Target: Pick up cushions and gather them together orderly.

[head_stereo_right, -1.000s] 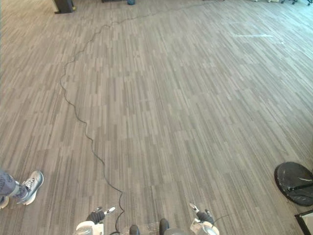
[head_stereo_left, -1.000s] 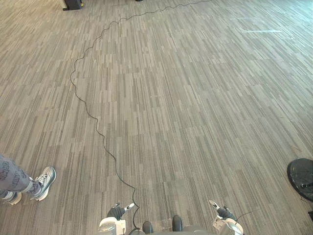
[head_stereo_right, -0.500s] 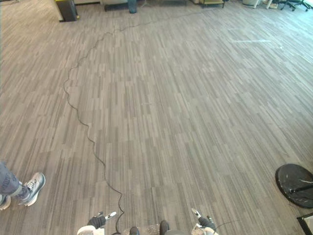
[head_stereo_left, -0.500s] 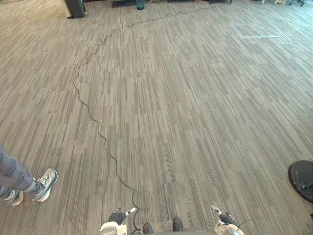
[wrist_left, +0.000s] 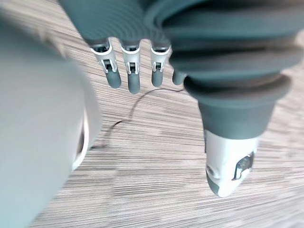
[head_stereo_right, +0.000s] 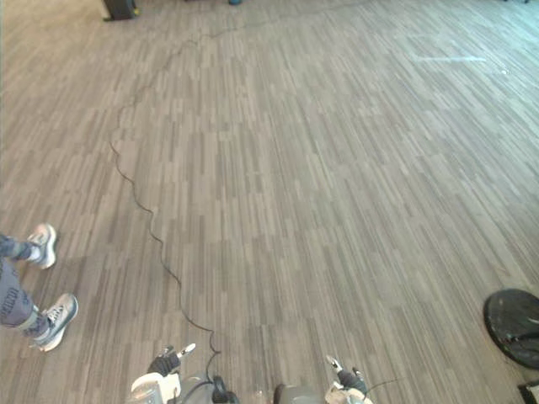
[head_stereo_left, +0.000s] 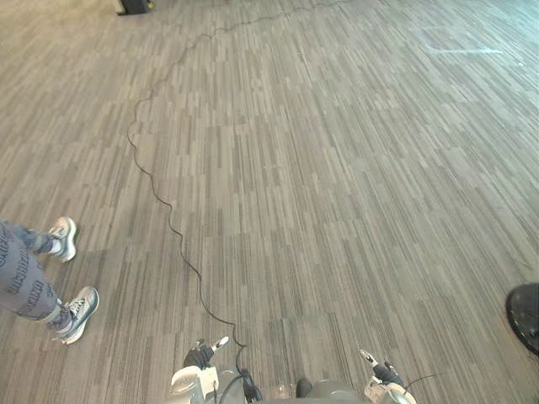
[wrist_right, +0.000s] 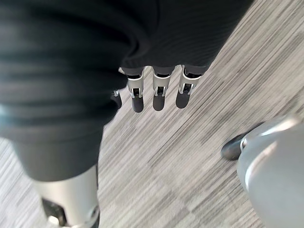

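No cushion lies on the grey striped carpet (head_stereo_left: 320, 168) in front of me. My left hand (head_stereo_left: 202, 354) hangs low at the bottom edge of the eye views, and its straight fingers (wrist_left: 133, 71) hold nothing above the floor. My right hand (head_stereo_left: 381, 369) hangs at the bottom right in the same way. Its fingers (wrist_right: 159, 92) point down, relaxed and empty.
A person stands at my left, one shoe (head_stereo_left: 77, 311) near me and the other shoe (head_stereo_left: 61, 237) a step further off. A black round base (head_stereo_right: 514, 324) rests on the floor at the right edge. A dark object (head_stereo_left: 133, 7) stands far off at the top left.
The camera has tilted down a little, so the far end of the room has slid out of view. The person has stepped, and a second shoe now shows further forward.
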{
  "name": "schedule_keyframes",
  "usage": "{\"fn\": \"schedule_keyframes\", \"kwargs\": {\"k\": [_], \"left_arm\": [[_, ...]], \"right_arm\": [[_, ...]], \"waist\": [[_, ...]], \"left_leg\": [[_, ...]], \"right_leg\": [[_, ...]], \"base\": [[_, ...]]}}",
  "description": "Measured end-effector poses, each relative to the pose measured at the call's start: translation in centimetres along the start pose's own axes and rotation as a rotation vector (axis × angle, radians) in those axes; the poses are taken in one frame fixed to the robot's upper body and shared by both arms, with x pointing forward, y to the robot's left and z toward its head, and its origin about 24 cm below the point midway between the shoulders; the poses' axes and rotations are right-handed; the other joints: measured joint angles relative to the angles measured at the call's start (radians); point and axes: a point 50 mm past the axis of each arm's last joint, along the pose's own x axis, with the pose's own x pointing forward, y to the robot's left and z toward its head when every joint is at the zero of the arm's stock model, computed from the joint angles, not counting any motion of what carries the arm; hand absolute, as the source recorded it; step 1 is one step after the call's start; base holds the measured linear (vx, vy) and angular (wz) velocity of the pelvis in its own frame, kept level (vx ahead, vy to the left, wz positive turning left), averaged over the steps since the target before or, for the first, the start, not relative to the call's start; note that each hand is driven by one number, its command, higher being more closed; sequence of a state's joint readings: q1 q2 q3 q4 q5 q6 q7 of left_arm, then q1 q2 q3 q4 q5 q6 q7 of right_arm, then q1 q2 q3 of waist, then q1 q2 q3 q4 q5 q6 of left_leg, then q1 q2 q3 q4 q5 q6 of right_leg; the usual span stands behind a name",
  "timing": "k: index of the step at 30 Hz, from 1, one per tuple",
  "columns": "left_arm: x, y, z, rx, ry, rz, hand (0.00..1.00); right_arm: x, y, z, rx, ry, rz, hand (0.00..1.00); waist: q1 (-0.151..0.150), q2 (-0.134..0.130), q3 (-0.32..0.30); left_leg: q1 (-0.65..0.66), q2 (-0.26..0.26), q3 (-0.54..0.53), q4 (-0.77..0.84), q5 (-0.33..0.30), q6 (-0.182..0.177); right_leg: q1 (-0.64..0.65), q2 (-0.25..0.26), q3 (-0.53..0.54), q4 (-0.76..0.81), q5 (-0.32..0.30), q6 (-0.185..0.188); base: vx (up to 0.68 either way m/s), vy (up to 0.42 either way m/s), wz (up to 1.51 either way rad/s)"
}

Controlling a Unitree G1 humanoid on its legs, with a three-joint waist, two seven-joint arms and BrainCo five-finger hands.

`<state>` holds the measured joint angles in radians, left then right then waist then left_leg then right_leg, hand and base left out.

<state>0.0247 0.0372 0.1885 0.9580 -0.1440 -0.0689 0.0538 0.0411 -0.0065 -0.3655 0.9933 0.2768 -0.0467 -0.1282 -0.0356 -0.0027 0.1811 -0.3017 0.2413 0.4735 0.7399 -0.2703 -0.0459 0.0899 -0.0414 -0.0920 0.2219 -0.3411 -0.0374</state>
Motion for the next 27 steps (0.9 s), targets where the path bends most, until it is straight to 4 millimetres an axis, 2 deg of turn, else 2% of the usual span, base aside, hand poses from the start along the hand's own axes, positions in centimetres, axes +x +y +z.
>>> {"fn": "schedule_keyframes", "kwargs": {"k": [2,3,4,5,6,7,8,9,10,11,12,13,14,15,16,18,19,20,21,22,23,24,25,26,27], "left_arm": [[0.1,-0.1,0.3,-0.008,-0.013,-0.001,0.0],[0.1,-0.3,0.6,-0.011,-0.022,-0.005,0.0],[0.1,-0.4,0.6,-0.017,-0.025,-0.007,0.0],[0.1,-0.4,0.6,-0.019,-0.026,-0.008,0.0],[0.1,-0.5,0.5,-0.022,-0.02,-0.006,0.0],[0.3,-0.5,0.9,-0.017,-0.028,-0.007,0.0],[0.3,-0.6,0.9,-0.018,-0.028,-0.01,0.0],[0.3,-0.6,0.9,-0.016,-0.028,-0.011,0.0],[0.4,-0.4,0.9,0.002,-0.024,-0.012,0.0],[0.3,-0.4,0.8,0.004,-0.019,-0.011,0.0],[0.3,-0.5,0.5,0.021,-0.002,-0.015,0.0],[0.3,-0.6,0.5,0.035,-0.001,-0.021,0.0],[0.3,-0.8,0.5,0.039,0.0,-0.025,0.0],[0.3,-1.1,0.4,0.033,0.001,-0.033,0.0],[0.3,-1.3,0.5,0.03,-0.002,-0.037,0.0],[0.6,-2.1,1.6,0.028,-0.029,-0.054,0.0],[0.9,-2.6,2.6,0.034,-0.055,-0.068,0.0],[1.0,-2.8,2.8,0.04,-0.059,-0.075,0.0],[1.1,-3.2,3.1,0.048,-0.062,-0.084,0.0],[1.1,-3.3,3.3,0.054,-0.069,-0.089,0.0],[1.0,-3.8,2.9,0.048,-0.055,-0.098,0.0],[1.0,-4.0,2.9,0.048,-0.051,-0.102,0.0],[1.1,-4.1,3.0,0.054,-0.047,-0.106,0.0],[1.1,-4.1,2.8,0.059,-0.041,-0.106,0.0],[1.1,-4.0,2.7,0.056,-0.038,-0.104,0.0]], "right_arm": [[0.1,0.1,0.4,0.0,-0.01,0.003,0.0],[0.3,0.2,1.0,0.0,-0.025,0.002,0.0],[0.4,0.3,1.4,-0.002,-0.038,0.004,0.0],[0.4,0.3,1.6,-0.005,-0.041,0.004,0.0],[0.4,0.7,1.8,-0.005,-0.046,0.014,0.0],[0.3,1.2,1.4,0.002,-0.038,0.027,0.0],[0.2,1.3,0.9,0.006,-0.024,0.029,0.0],[0.1,1.3,0.5,0.004,-0.011,0.029,0.0],[-0.1,1.3,-0.3,-0.016,0.005,0.031,0.0],[-0.1,1.3,-0.3,-0.02,0.005,0.032,0.0],[-0.1,1.4,-0.2,-0.024,0.001,0.04,0.0],[-0.1,1.6,-0.1,-0.031,-0.006,0.049,0.0],[-0.1,1.9,0.0,-0.041,-0.012,0.062,0.0],[-0.2,2.2,1.0,-0.043,-0.057,0.076,0.0],[-0.2,2.3,1.4,-0.042,-0.076,0.082,0.0],[-0.3,2.7,2.4,-0.033,-0.127,0.098,0.0],[-0.2,2.9,2.7,-0.034,-0.137,0.102,0.0],[-0.2,3.1,2.9,-0.037,-0.14,0.106,0.0],[-0.2,2.8,2.6,-0.043,-0.127,0.1,0.0],[-0.1,2.7,2.5,-0.047,-0.122,0.096,0.0],[0.1,2.4,2.5,-0.088,-0.107,0.091,0.0],[0.2,2.3,2.9,-0.097,-0.118,0.089,0.0],[0.5,2.8,4.4,-0.133,-0.155,0.096,0.0],[0.5,2.6,4.4,-0.132,-0.155,0.086,0.0],[0.5,2.5,4.3,-0.134,-0.153,0.084,0.0]], "waist": [[0.009,-0.003,0.001],[0.022,-0.005,0.001],[0.036,-0.005,0.001],[0.04,-0.002,-0.001],[0.045,-0.002,-0.002],[0.035,-0.024,-0.008],[0.035,-0.036,-0.009],[0.037,-0.045,-0.011],[0.037,-0.065,-0.013],[0.035,-0.066,-0.014],[0.03,-0.063,-0.011],[0.028,-0.059,-0.008],[0.028,-0.055,-0.002],[0.023,-0.034,0.011],[0.019,-0.025,0.016],[0.01,-0.012,0.026],[-0.007,-0.016,0.035],[-0.014,-0.019,0.039],[-0.025,-0.022,0.041],[-0.035,-0.034,0.045],[-0.05,-0.029,0.062],[-0.049,-0.013,0.067],[-0.048,0.01,0.077],[-0.049,0.015,0.081],[-0.049,0.018,0.08]], "left_leg": [[-0.022,-0.013,0.012,-0.095,0.013,-0.003],[-0.051,-0.046,0.009,-0.229,0.055,-0.01],[-0.065,-0.078,0.005,-0.367,0.117,-0.014],[-0.068,-0.088,-0.003,-0.43,0.15,-0.013],[-0.068,-0.11,-0.032,-0.454,0.255,0.013],[-0.054,-0.146,-0.029,-0.448,0.208,0.046],[-0.05,-0.155,-0.023,-0.425,0.187,0.065],[-0.04,-0.161,-0.018,-0.414,0.161,0.068],[0.021,-0.189,-0.016,-0.404,0.099,0.079],[0.039,-0.194,-0.016,-0.407,0.09,0.081],[0.115,-0.205,-0.014,-0.434,0.06,0.087],[0.165,-0.208,-0.014,-0.451,0.048,0.087],[0.233,-0.209,-0.005,-0.478,0.045,0.088],[0.325,-0.201,0.018,-0.522,0.045,0.088],[0.359,-0.197,0.023,-0.54,0.045,0.088],[0.449,-0.186,0.042,-0.588,0.04,0.079],[0.492,-0.18,0.043,-0.607,0.033,0.068],[0.514,-0.18,0.044,-0.617,0.034,0.067],[0.544,-0.178,0.038,-0.632,0.034,0.067],[0.573,-0.191,0.03,-0.646,0.034,0.058],[0.65,-0.193,-0.023,-0.671,0.028,0.01],[0.652,-0.184,-0.026,-0.673,0.032,0.006],[0.658,-0.172,-0.068,-0.677,0.086,-0.035],[0.692,-0.164,-0.093,-0.653,0.142,-0.068],[0.695,-0.154,-0.098,-0.632,0.151,-0.082]], "right_leg": [[0.019,-0.021,0.014,-0.006,-0.003,0.019],[0.041,-0.051,0.028,-0.039,-0.004,0.029],[0.059,-0.073,0.049,-0.077,0.002,0.04],[0.064,-0.081,0.061,-0.092,0.007,0.048],[0.077,-0.094,0.085,-0.099,0.014,0.062],[0.073,-0.132,0.098,-0.065,0.04,0.085],[0.053,-0.149,0.111,-0.012,0.058,0.113],[0.041,-0.155,0.119,0.035,0.069,0.13],[-0.014,-0.172,0.14,0.244,0.127,0.166],[-0.03,-0.174,0.145,0.295,0.15,0.171],[-0.106,-0.175,0.168,0.506,0.229,0.222],[-0.156,-0.17,0.173,0.631,0.227,0.226],[-0.229,-0.162,0.169,0.767,0.205,0.22],[-0.327,-0.144,0.128,0.871,0.161,0.173],[-0.367,-0.14,0.099,0.884,0.144,0.159],[-0.506,-0.13,-0.023,0.828,0.089,0.119],[-0.568,-0.128,-0.114,0.698,0.079,0.102],[-0.585,-0.126,-0.149,0.61,0.091,0.086],[-0.599,-0.111,-0.188,0.431,0.142,0.054],[-0.591,-0.092,-0.196,0.261,0.212,0.045],[-0.565,-0.053,-0.153,0.166,0.387,-0.053],[-0.57,-0.047,-0.159,0.18,0.368,-0.036],[-0.597,-0.042,-0.145,0.279,0.285,-0.052],[-0.589,-0.049,-0.153,0.373,0.203,-0.082],[-0.578,-0.048,-0.157,0.386,0.18,-0.084]], "base": [[0.27,0.084,-0.17],[0.53,0.221,-0.44],[0.55,0.263,-0.55],[0.48,0.267,-0.7],[0.55,0.301,-0.38],[0.67,0.367,-0.2],[0.56,0.305,0.11],[0.72,0.367,0.09],[0.49,0.238,0.06],[0.73,0.336,-0.02],[0.35,0.138,-0.15],[0.55,0.197,-0.29],[0.6,0.179,-0.47],[0.49,0.138,-0.48],[0.48,0.112,-0.49],[0.48,0.039,-0.22],[0.5,-0.017,0.08],[0.53,-0.078,0.33],[0.59,-0.142,0.41],[0.92,-0.244,0.48],[0.7,-0.195,0.23],[0.78,-0.207,-0.01],[0.58,-0.181,-0.16],[0.7,-0.226,-0.08],[0.47,-0.185,0.11]]}}
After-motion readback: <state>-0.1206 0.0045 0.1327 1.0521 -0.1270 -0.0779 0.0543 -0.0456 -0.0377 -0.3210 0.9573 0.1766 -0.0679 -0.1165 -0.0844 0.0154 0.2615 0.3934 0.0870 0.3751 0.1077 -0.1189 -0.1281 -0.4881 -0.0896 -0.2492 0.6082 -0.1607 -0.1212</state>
